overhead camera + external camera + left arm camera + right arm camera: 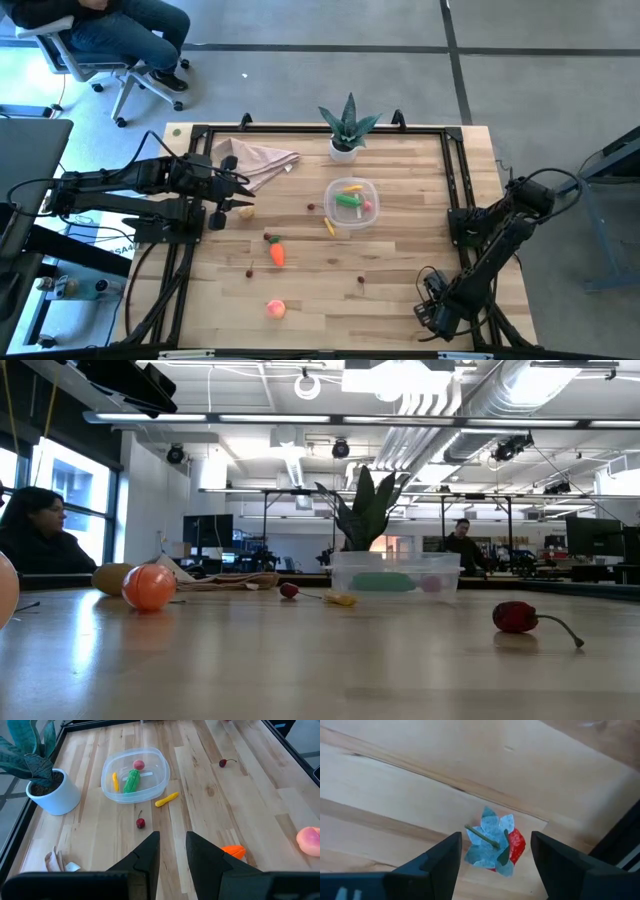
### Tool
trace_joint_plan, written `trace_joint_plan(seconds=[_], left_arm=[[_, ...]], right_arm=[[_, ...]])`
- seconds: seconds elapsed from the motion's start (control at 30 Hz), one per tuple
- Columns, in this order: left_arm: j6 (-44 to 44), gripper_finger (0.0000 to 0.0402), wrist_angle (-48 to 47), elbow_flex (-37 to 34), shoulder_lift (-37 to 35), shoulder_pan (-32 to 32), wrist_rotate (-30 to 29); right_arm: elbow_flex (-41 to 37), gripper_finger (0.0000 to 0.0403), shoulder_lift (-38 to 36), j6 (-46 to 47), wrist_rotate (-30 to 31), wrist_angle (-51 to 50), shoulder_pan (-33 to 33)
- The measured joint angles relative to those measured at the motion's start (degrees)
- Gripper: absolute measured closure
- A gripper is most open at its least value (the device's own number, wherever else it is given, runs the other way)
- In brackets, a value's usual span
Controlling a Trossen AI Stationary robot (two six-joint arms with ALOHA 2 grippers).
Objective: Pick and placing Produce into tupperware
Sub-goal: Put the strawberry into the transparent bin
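Right gripper hovers open and empty over a red strawberry at the table's edge, where a misjudged pinch could knock it off; left gripper, also open and empty, waits.

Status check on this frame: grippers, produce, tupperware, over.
Left gripper open, empty, over table's left side. Right gripper open above a red piece. Tupperware holds green pod; carrot, peach outside. Nothing blocking.

We see the peach cut off by the left wrist picture's edge, and the carrot half hidden behind a finger.
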Motion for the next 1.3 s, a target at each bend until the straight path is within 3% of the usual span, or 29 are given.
trace_joint_plan(seconds=[0.57, 1.3], left_arm=[[0.00, 0.0318, 0.01, 0.00, -0.01, 0.00, 0.01], [-0.01, 0.0318, 0.01, 0.00, 0.00, 0.01, 0.01]], right_arm=[[0.00, 0.0213, 0.02, 1.66, -2.13, 0.44, 0.01], [0.00, 0.0215, 0.02, 2.16, -2.73, 0.25, -0.27]])
